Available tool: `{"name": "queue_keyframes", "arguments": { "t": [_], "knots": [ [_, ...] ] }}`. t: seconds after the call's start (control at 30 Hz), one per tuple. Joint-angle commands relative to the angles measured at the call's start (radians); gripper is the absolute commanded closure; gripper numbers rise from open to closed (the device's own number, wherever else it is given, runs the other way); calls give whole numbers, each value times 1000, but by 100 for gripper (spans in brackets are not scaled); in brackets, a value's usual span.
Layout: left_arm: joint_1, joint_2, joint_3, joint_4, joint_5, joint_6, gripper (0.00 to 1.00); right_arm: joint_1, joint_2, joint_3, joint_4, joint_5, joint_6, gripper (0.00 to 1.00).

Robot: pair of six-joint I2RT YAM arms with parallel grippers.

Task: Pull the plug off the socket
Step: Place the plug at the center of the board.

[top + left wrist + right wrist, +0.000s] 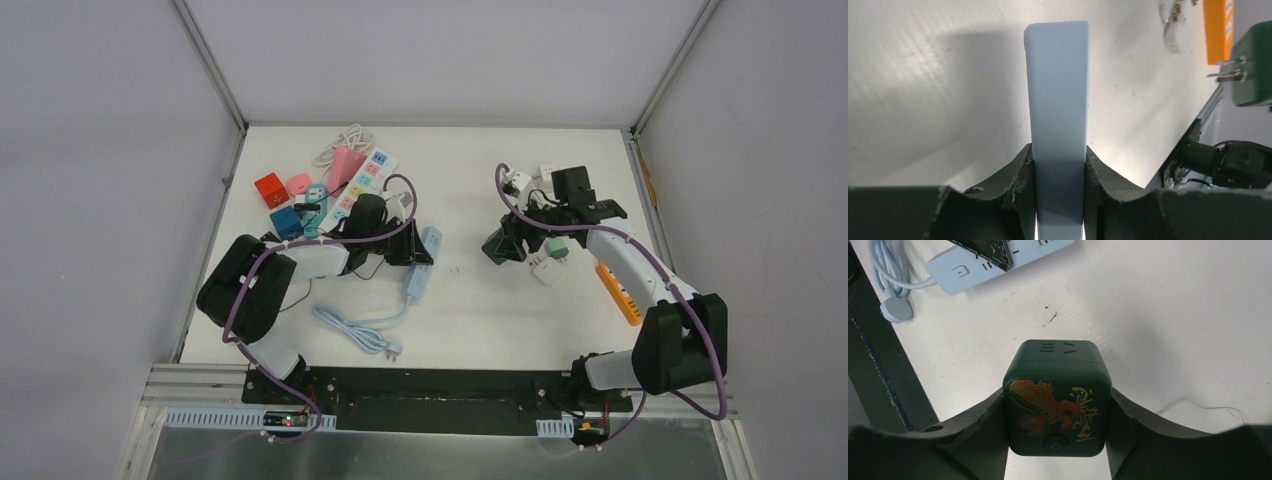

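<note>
While pinched by the right gripper [1058, 400], right of table [480, 300] centre, showed on the dark green socket cube [1057, 365] a red-gold dragon and gold Chinese characters (too stylised to read). Squeezed the pale blue power strip [1058, 75] in the left gripper [1058, 150].

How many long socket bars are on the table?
3. A light blue one is held in the left gripper. A white one with coloured sockets lies at the back left. An orange one lies on the right side. The clutter may hide more.
</note>
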Motion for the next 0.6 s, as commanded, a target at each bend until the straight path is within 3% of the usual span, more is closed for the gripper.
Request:
{"name": "queue_keyframes", "arguments": {
  "t": [0.0, 0.13, 0.43, 0.57],
  "knots": [
    [19, -46, 48, -90, -38, 123, 100, -26, 5, 61, -14, -30, -18, 100],
    [28, -65, 62, -146, -65, 180, 100, -44, 17, 57, 23, 44, 30, 100],
    [37, -100, 61, -219, -131, 259, 100, -116, 133, 47, 181, 407, 255, 100],
    [38, -119, 50, -230, -142, 274, 100, -128, 169, 38, 248, 541, 304, 95]
  ]
}}
